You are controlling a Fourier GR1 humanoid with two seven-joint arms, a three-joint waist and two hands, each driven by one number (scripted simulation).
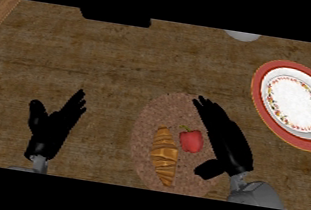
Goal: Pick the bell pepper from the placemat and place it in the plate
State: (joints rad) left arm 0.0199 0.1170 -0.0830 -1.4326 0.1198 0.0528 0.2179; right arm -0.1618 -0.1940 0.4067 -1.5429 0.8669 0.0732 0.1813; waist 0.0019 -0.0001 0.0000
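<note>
While both hands sit low over the counter, the scene reads as follows.

Counter: brown, mottled stone-like top point(120, 61) with wooden strips along its left and right edges.

Placemat: round, woven, brownish mat point(159, 108) lying right of centre, near the lower edge of the view.

Bell pepper: small red pepper with a green stem point(189, 140), resting on the placemat just right of its middle, stem pointing up the view, not lifted.

Croissant: golden-brown, ridged pastry point(164, 155), lying lengthwise on the placemat just left of the pepper, apart from it by a narrow gap.

Plate: round white plate with a flowered ring and a broad red rim point(261, 108), at the right side of the counter, up and right of the placemat, with nothing on it.

Right hand: black hand point(226, 144) on a grey forearm, stretched over the right part of the placemat, fingers straight and spread toward the top of the view, thumb jutting left below the pepper; it lies just beside the pepper and holds nothing.

Left hand: black hand point(51, 129) at the lower left, fingers straight and up, thumb apart, resting well away from the placemat.

Far edge: dark box-like object point(115, 17) and pale rounded object point(241, 35), both cut off by the top of the view.
</note>
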